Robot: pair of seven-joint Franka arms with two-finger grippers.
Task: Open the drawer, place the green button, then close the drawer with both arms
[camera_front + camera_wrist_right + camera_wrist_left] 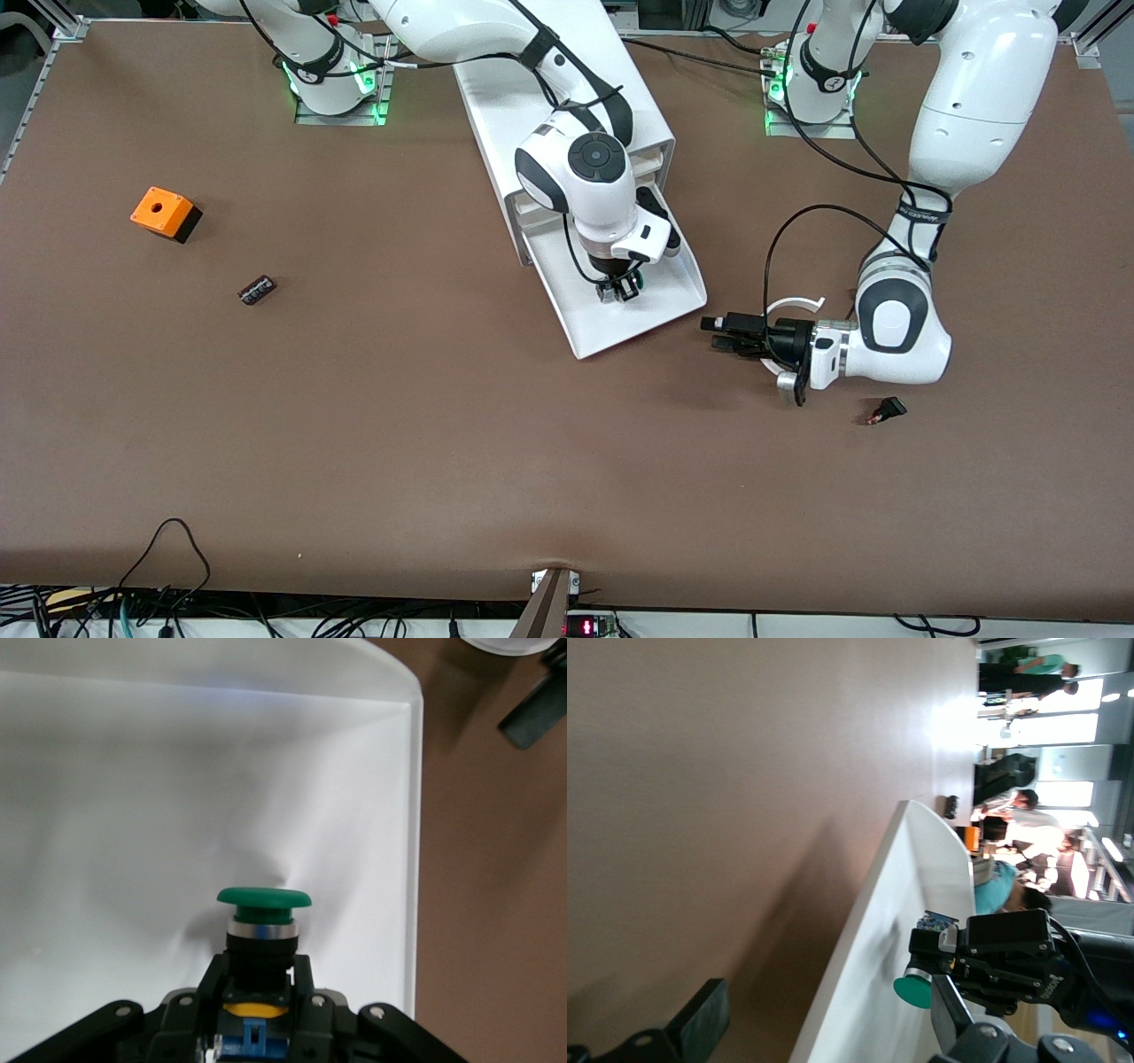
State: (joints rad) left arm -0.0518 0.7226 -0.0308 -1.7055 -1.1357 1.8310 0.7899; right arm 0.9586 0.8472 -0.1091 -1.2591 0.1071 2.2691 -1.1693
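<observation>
Button: we see a tiny push button with a round green cap, silver collar and dark cylindrical body (262, 930), pinched in our right end effector (620, 288).
Drawer: shallow white plastic tray drawer (660, 306), pulled out directly beneath that end effector.
Left end effector (719, 334): fingers spread wide, empty, low over the brown tabletop (399, 425) beside the drawer.
</observation>
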